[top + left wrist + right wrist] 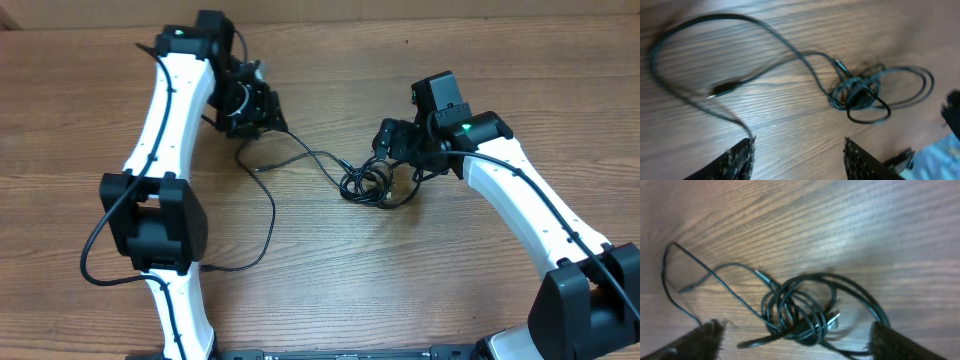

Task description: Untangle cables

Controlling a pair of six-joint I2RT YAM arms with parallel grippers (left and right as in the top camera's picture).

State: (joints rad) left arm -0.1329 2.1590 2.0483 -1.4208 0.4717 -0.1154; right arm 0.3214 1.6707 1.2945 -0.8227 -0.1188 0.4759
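Note:
The cables are thin black cords on the wooden table. A tight knotted coil (366, 183) lies in the middle, and one long strand (271, 215) curves away to the left and forward. My left gripper (262, 105) is open, up left of the coil. In its wrist view the left gripper (797, 155) has nothing between its fingers, the coil (860, 92) lies ahead, a plug end (722, 90) lies loose, and a strand passes its left fingertip (746, 145). My right gripper (797, 340) stands wide open, well above the coil (800, 312), which lies on the table below its fingers.
The left arm's black elbow block (150, 220), with its own thicker wire loop (92, 250), sits over the table's left front. The right arm (520, 200) slants in from the front right. The table's back edge (400, 20) runs along the top.

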